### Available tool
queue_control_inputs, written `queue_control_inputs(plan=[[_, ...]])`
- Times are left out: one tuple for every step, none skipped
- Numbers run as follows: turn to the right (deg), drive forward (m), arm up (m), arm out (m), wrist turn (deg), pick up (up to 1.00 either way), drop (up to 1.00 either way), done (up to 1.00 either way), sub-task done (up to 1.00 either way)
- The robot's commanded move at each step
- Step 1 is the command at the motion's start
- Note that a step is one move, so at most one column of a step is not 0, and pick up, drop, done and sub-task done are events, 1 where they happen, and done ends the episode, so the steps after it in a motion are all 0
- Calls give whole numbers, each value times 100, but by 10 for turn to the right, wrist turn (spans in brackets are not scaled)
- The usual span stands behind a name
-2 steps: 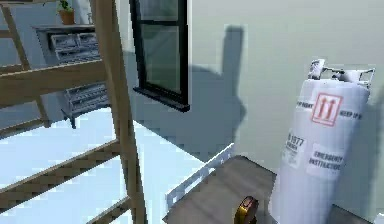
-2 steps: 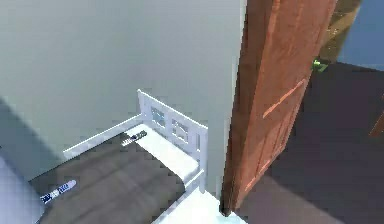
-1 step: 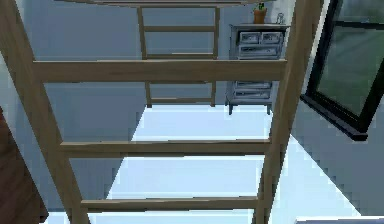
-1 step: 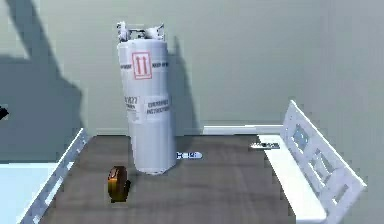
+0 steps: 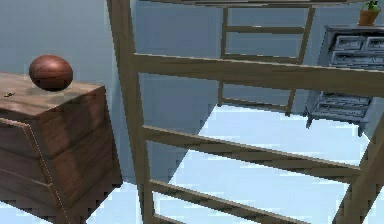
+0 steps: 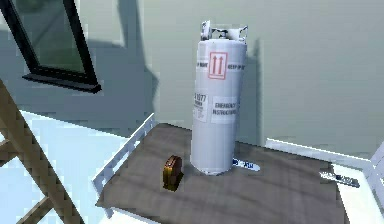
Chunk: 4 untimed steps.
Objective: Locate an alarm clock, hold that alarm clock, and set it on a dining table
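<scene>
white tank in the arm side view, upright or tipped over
Upright: the white tank stands on its base on the dark wooden surface, fittings on top.

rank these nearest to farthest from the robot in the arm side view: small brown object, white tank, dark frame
1. small brown object, low, left of centre
2. white tank, just behind it, centre
3. dark frame, on the wall, upper left

Own body: nothing to log. Casing, colours, cables, screws, markings: none can be made out from my two cameras. Both look outward, past my own frame, so no entry on my build here.
</scene>
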Motion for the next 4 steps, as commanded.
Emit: queue_control_inputs(plan=[[0, 0, 50, 0, 0, 0, 0, 0, 0], [0, 0, 4, 0, 0, 0, 0, 0, 0], [0, 0, 0, 46, 0, 0, 0, 0, 0], [0, 0, 0, 0, 450, 0, 0, 0, 0]])
